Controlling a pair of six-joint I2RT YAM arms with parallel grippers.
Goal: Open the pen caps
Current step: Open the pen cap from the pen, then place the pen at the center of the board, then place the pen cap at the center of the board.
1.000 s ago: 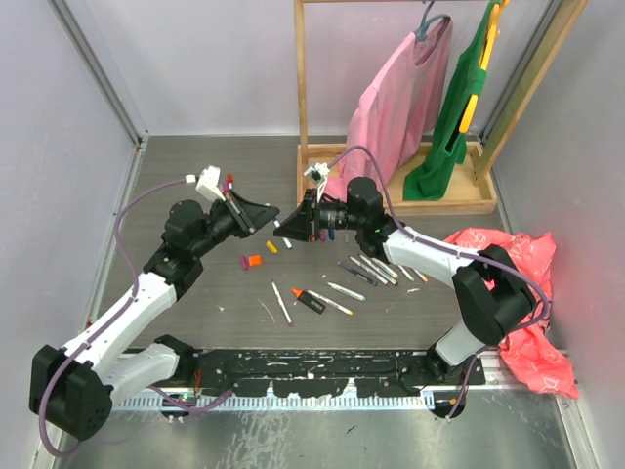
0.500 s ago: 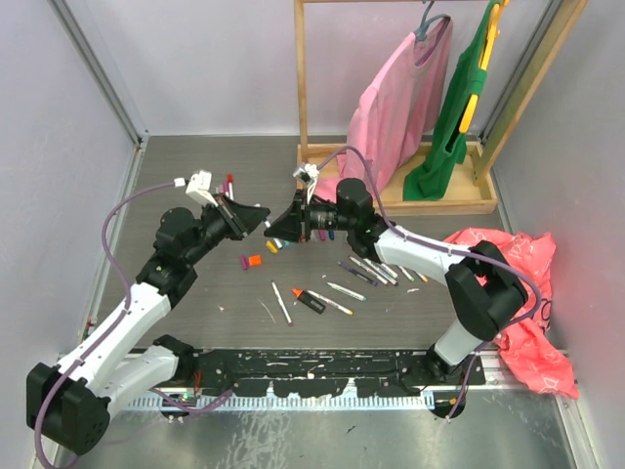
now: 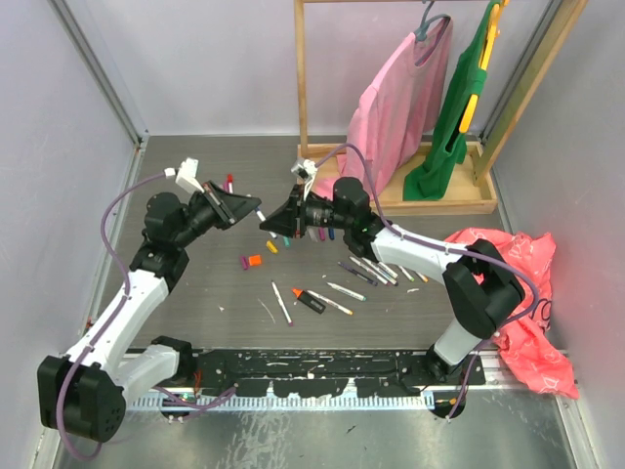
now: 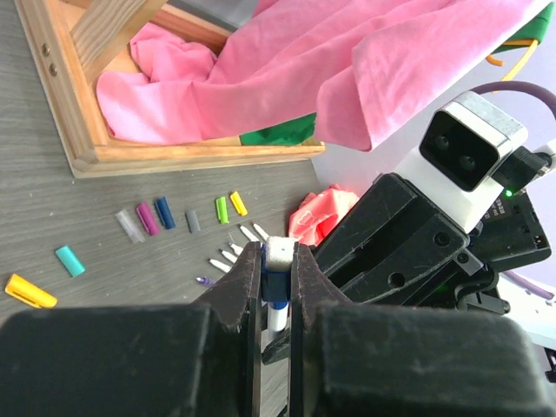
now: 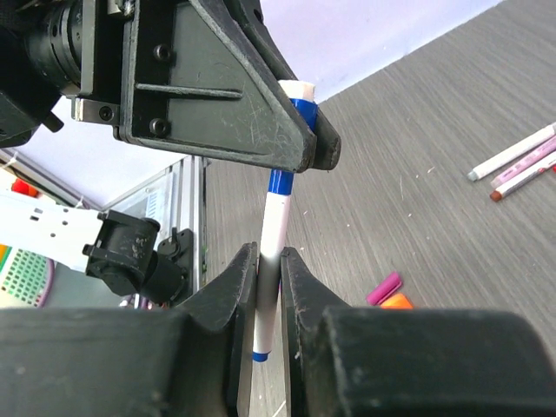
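A white-barrelled pen point(image 5: 274, 228) is held in the air between my two grippers. My left gripper point(image 4: 278, 252) is shut on its blue cap point(image 4: 276, 280), which has a white end. My right gripper point(image 5: 268, 257) is shut on the white barrel. A blue section shows between cap and barrel. In the top view the left gripper point(image 3: 254, 209) and the right gripper point(image 3: 266, 224) meet tip to tip above the table. Loose caps point(image 4: 148, 218) in several colours lie on the table, with an orange one point(image 3: 255, 260). Several pens point(image 3: 369, 269) and an orange-and-black marker point(image 3: 310, 300) lie there too.
A wooden rack point(image 3: 391, 200) with a pink garment point(image 3: 395, 107) and a green garment point(image 3: 459, 107) stands at the back right. A red plastic bag point(image 3: 513, 293) lies at the right. A red-capped marker point(image 3: 229, 182) lies behind the left gripper.
Both grippers have shifted left and slightly back, still meeting on the pen. The left arm has swung back towards the left wall and the right arm has reached further left.
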